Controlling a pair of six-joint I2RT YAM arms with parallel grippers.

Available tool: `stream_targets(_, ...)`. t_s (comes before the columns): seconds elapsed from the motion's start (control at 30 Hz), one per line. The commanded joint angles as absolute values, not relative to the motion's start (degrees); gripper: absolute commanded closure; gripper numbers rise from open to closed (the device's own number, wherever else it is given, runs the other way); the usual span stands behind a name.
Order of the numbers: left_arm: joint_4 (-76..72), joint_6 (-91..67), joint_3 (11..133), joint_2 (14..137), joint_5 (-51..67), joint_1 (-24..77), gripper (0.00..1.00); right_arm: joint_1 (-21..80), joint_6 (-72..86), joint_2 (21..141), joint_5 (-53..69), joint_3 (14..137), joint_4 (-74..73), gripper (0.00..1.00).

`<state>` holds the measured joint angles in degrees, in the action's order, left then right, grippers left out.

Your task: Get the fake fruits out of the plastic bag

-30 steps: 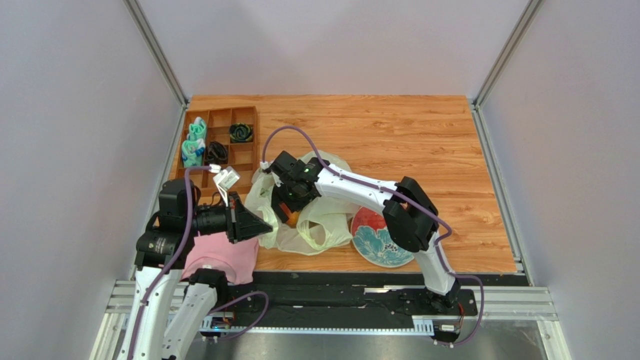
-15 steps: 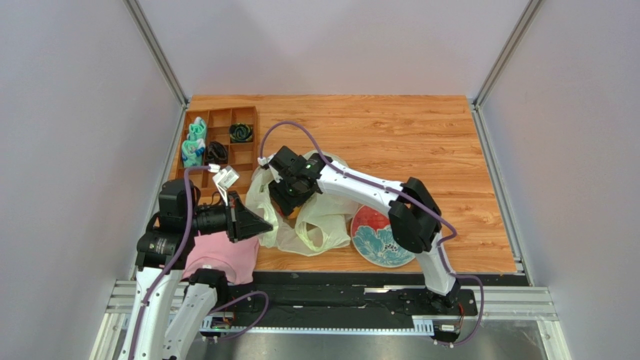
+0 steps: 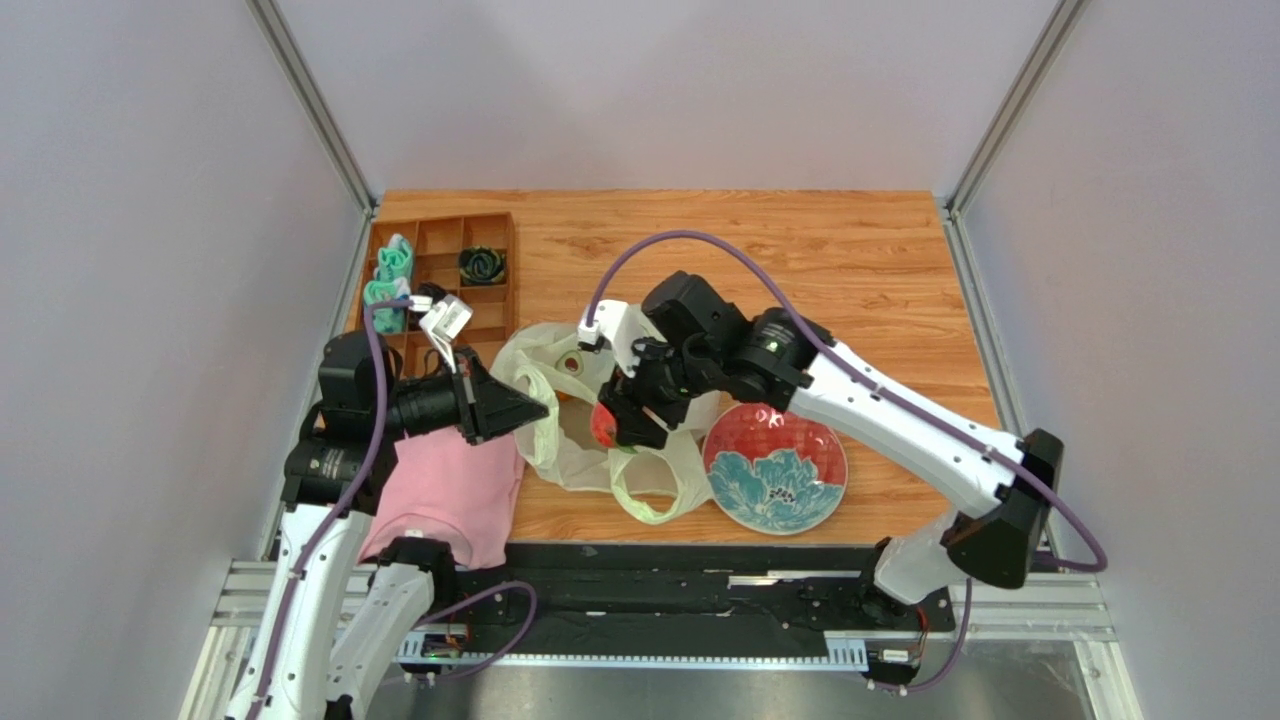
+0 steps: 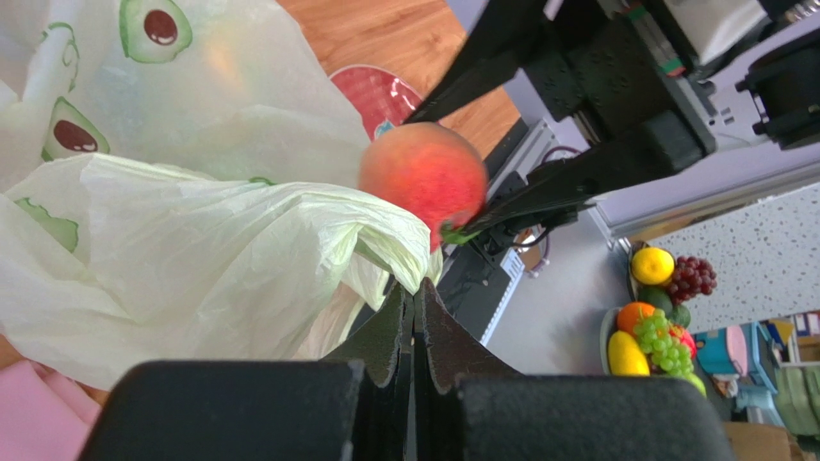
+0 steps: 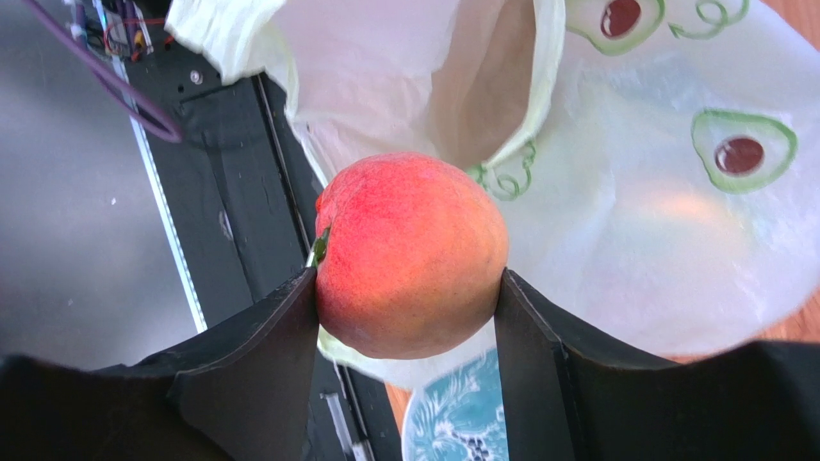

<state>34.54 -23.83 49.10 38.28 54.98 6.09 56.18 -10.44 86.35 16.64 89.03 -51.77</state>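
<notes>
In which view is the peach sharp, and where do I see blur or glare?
Right wrist: the peach is sharp; a bright patch glows on the plastic bag. Left wrist: the peach looks soft, and the left tool close to the lens is blurred. Top external: evenly lit.

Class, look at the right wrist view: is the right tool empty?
No, the right tool clamps the peach from both sides.
</notes>
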Motion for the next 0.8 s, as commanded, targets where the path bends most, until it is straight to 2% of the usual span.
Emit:
stream_targets(0.0, 29.45, -26.54, 48.61, 38.85, 54.14, 4.75, 1.0, 50.4, -14.86, 79.2, 15.29, 85.62, -57.73, 0.73)
stream_targets(0.07, 28.92, -26.8, 48.6, 38.94, 54.4, 4.13, 1.0, 45.55, -14.59, 76.21, 16.95, 82.37, -61.34, 0.73)
stream_targets(0.13, 28.74, -26.54, 48.78, 38.76, 54.84, 2.99, 1.0, 36.07, -14.5, 75.06, 22.65, 79.73, -65.19, 0.73)
stream_targets(0.2, 28.83, -26.1, 48.61, 38.67, 55.11, 1.76, 1.0, 27.56, -15.03, 75.84, 28.27, 78.58, -68.28, 0.72)
stream_targets(0.3, 28.04, -26.63, 47.99, 39.02, 55.8, 0.35, 1.0, 20.68, -15.82, 78.13, 32.77, 74.55, -71.46, 0.71)
stream_targets(0.47, 27.95, -27.25, 47.99, 40.16, 57.92, -2.98, 1.0, 16.88, -19.41, 82.17, 33.66, 67.42, -66.63, 0.66)
stream_targets(0.53, 29.53, -26.02, 48.08, 40.6, 57.83, -3.43, 1.0, 16.26, -21.78, 84.54, 31.74, 65.57, -63.65, 0.57)
stream_targets(0.77, 32.43, -23.47, 47.73, 42.19, 57.83, -4.13, 1.0, 12.13, -23.11, 91.31, 32.69, 66.88, -57.83, 0.55)
